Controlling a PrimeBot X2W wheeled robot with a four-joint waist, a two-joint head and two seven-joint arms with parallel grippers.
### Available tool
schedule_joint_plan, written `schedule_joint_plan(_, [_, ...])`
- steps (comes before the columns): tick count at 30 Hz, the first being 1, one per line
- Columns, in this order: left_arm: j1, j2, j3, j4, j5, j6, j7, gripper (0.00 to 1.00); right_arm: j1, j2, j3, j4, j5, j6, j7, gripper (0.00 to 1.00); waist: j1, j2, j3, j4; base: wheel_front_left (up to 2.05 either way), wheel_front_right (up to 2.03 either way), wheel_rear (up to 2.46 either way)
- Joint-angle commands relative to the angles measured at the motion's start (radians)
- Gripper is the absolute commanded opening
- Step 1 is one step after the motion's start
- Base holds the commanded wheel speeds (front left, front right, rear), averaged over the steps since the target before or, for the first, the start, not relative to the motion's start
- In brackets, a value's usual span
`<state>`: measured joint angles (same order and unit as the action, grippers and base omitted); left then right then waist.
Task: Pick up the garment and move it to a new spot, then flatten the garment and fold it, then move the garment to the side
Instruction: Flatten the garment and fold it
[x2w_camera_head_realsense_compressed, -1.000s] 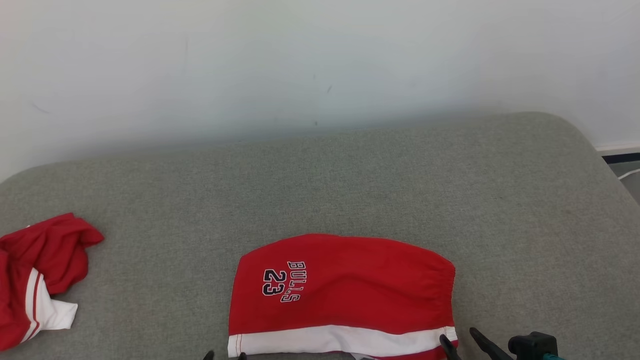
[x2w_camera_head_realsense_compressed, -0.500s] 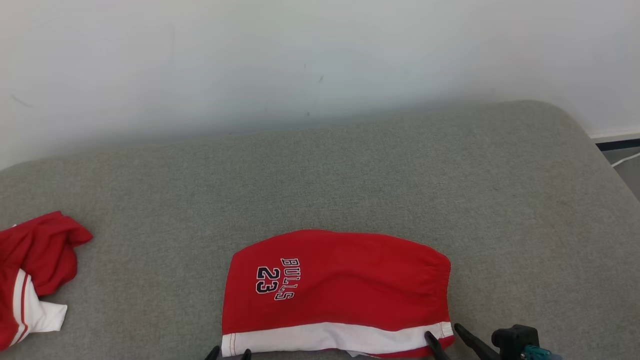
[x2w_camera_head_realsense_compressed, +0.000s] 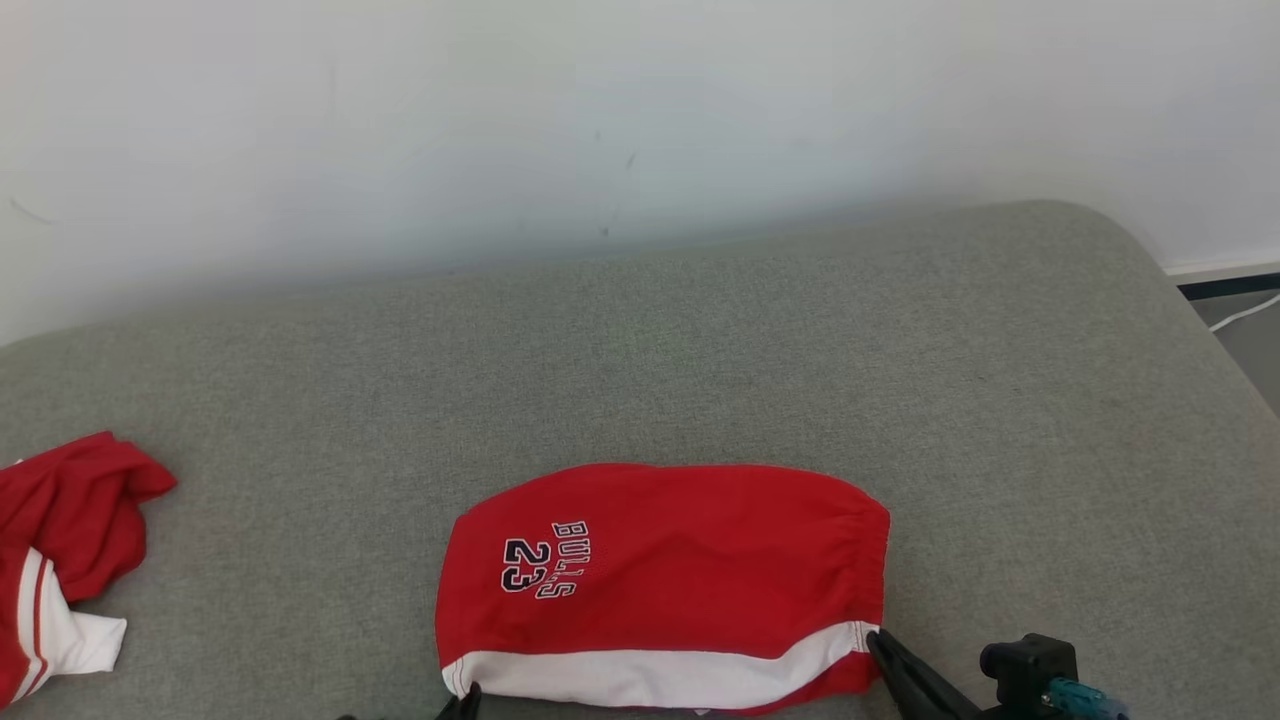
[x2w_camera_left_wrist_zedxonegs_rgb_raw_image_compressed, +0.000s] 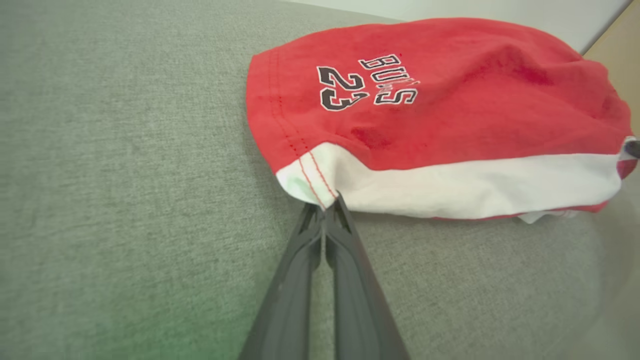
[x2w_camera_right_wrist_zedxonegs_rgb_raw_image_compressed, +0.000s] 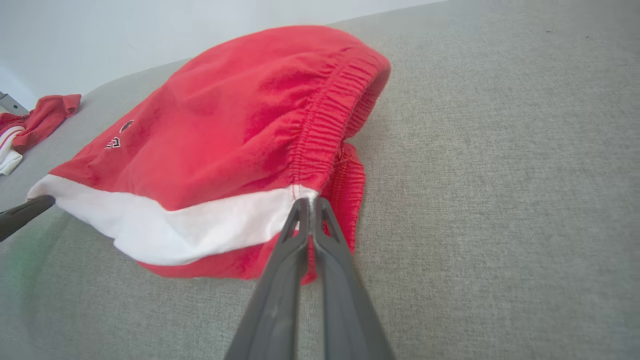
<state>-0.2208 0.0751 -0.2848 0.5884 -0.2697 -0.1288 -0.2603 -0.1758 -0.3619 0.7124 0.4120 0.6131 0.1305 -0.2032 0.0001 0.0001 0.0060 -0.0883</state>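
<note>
Folded red-and-white fabric shorts on grey upholstered cushion
Pinched tight at white-band corners by left gripper and right gripper

**Edges and folds hide much**

The head view's bottom edge cuts off all of the left gripper but its dark tips, and the arm behind the right gripper. Its left edge crops a second red and white garment. The folded red shorts cover their own lower layers. In the right wrist view their lettering is too foreshortened to read.
</note>
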Motion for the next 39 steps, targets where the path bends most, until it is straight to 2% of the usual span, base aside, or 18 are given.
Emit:
schedule_joint_plan(1, [0.039, 0.001, 0.01, -0.032, 0.013, 0.005, -0.003, 0.0, 0.0, -0.01, 0.0, -0.009, 0.017, 0.0, -0.01, 0.0, -0.0001, -0.0001, -0.004, 0.0, 0.0, 0.0, 0.0])
schedule_joint_plan(10, [0.09, 0.005, 0.042, -0.167, 0.057, 0.016, -0.003, 0.0, 0.01, -0.043, 0.01, -0.105, 0.077, 0.0, -0.028, 0.0, -0.0001, -0.0001, -0.018, 0.016, 0.0, 0.0, 0.0])
schedule_joint_plan(15, [0.05, 0.023, 0.053, -0.229, 0.076, 0.015, -0.003, 0.0, -0.029, -0.063, 0.014, -0.178, 0.128, 0.0, -0.02, 0.0, -0.0001, -0.0001, -0.022, 0.015, 0.0, 0.0, 0.0])
schedule_joint_plan(18, [-0.005, 0.052, 0.039, -0.235, 0.091, 0.01, -0.001, 0.0, -0.082, -0.071, 0.025, -0.198, 0.152, 0.0, -0.006, 0.0, -0.0001, -0.0001, -0.014, 0.01, 0.0, 0.0, 0.0])
schedule_joint_plan(25, [-0.268, 0.137, -0.013, -0.23, 0.091, 0.001, 0.068, 0.0, -0.341, -0.056, 0.057, -0.161, 0.206, 0.0, 0.012, 0.0, -0.0001, -0.0001, 0.074, -0.012, 0.0, 0.0, 0.0])
schedule_joint_plan(32, [-0.626, 0.233, -0.095, -0.171, 0.041, 0.0, 0.136, 0.0, -0.697, -0.025, 0.102, -0.028, 0.26, 0.0, -0.007, 0.0, -0.0001, -0.0001, 0.193, -0.012, 0.0, 0.0, 0.0])
schedule_joint_plan(39, [-0.963, 0.276, -0.189, -0.074, -0.015, 0.0, 0.166, 0.0, -1.045, 0.01, 0.127, 0.127, 0.358, 0.0, -0.009, 0.0, -0.0001, -0.0001, 0.284, 0.004, 0.0, 0.0, 0.0])
